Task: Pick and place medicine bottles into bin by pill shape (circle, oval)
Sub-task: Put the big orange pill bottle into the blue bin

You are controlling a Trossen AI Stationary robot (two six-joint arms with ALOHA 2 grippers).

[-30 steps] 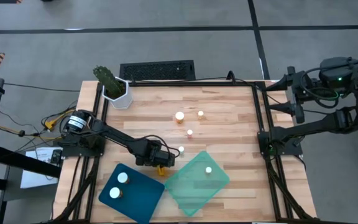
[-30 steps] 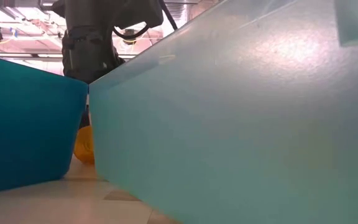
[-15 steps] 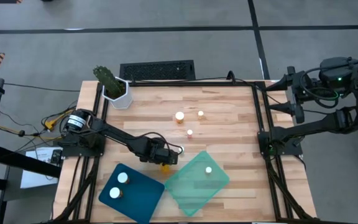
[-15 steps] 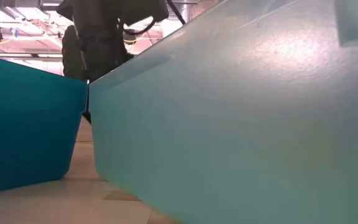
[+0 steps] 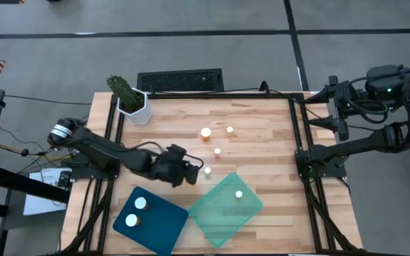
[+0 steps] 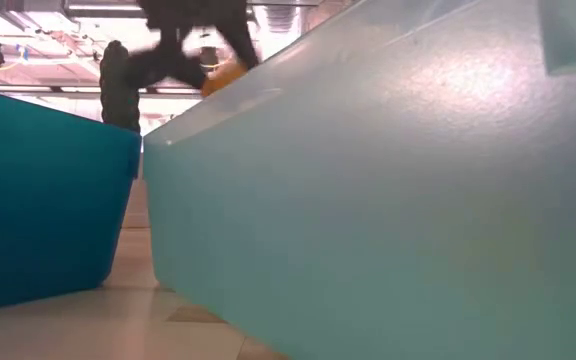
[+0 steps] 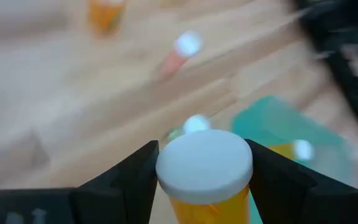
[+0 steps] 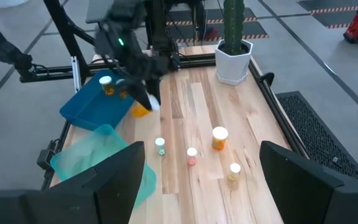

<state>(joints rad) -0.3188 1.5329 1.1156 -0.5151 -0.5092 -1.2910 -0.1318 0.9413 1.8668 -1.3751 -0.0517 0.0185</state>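
Medicine bottle clamped in left tool, right tool wide, empty

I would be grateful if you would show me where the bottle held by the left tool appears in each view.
High view: held bottle mostly hidden under the left tool, beside the dark blue bin.
Low view: orange blur near the top.
Left wrist view: bottom centre.
Right wrist view, beside the bin.
Shared landmark: dark blue bin.
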